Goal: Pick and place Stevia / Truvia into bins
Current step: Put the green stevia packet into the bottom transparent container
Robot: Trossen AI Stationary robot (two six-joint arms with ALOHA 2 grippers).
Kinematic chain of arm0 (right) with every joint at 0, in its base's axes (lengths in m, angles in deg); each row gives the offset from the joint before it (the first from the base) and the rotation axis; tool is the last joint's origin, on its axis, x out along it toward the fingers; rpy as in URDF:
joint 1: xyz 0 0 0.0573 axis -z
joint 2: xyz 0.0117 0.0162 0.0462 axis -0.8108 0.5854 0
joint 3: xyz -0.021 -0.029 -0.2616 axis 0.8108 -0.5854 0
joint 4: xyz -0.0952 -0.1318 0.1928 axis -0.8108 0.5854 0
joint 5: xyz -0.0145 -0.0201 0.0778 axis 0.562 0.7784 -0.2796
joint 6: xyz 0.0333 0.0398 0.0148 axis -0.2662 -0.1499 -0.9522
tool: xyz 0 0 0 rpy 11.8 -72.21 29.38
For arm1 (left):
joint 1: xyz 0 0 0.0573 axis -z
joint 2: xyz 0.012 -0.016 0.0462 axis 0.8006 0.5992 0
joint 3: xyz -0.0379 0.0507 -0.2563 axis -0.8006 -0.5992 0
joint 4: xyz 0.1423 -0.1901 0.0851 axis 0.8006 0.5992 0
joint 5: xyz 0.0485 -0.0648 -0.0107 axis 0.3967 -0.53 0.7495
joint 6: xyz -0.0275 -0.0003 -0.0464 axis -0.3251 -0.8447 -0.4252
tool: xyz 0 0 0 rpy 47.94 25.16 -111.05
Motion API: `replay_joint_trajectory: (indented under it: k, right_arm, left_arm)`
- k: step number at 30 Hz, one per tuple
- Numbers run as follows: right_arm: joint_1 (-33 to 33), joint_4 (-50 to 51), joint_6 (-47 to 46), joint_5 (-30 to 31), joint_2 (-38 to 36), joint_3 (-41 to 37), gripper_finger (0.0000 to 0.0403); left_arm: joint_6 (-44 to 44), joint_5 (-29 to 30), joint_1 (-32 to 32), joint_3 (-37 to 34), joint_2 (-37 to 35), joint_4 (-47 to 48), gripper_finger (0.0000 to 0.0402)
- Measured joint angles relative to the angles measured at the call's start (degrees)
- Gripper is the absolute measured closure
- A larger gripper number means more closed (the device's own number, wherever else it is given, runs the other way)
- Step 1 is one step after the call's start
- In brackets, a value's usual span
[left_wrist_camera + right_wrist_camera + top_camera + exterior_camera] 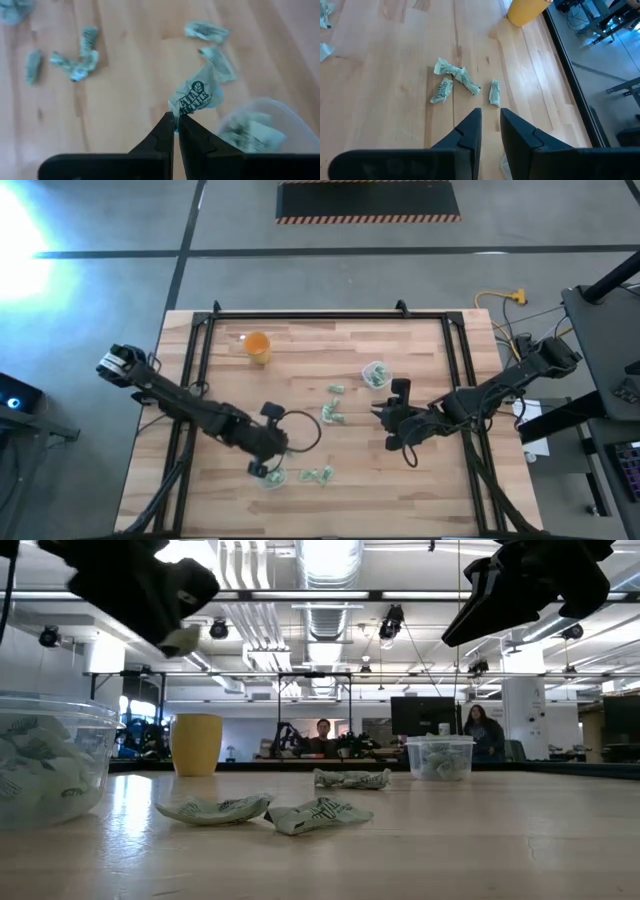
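Note:
My left gripper point(176, 122) is shut on one green-and-white Stevia sachet point(197, 95) and hovers beside and above the near clear cup point(260, 130), which holds several sachets point(272, 477). In the low view that gripper point(165, 610) hangs over this cup point(50, 765). My right gripper point(490, 125) is open with a narrow gap, raised over the table's middle point(385, 415), touching nothing. Loose sachets lie flat on the wood point(452, 77) point(318, 476). The far clear cup point(376, 374) also holds sachets. My left gripper pinches the sachet by its lower corner point(175, 116) between the two fingertips. The sachet is lifted clear of the table and stands out beyond the fingertips, crumpled, with its printed face showing.
An orange cup point(258, 347) stands near the table's far left. A black frame point(300, 315) runs round the tabletop. More sachets lie near the middle point(330, 415) point(350, 779). People sit in the room beyond the table point(322, 735).

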Motion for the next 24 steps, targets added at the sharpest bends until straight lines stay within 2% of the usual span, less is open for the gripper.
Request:
replay_joint_trajectory:
  k: [10, 24]
  right_arm:
    - [0.0, -0.09, -0.84, 0.0, 0.0, -0.22, 0.0345]
    - [0.0, -0.15, -1.64, 0.02, 0.0, -0.22, 0.0347]
  left_arm:
    - [-10.54, -0.1, 5.14, -3.52, 0.22, 0.59, 0.04]
    - [-18.19, -0.01, 8.89, -3.8, 0.31, 0.36, 0.04]
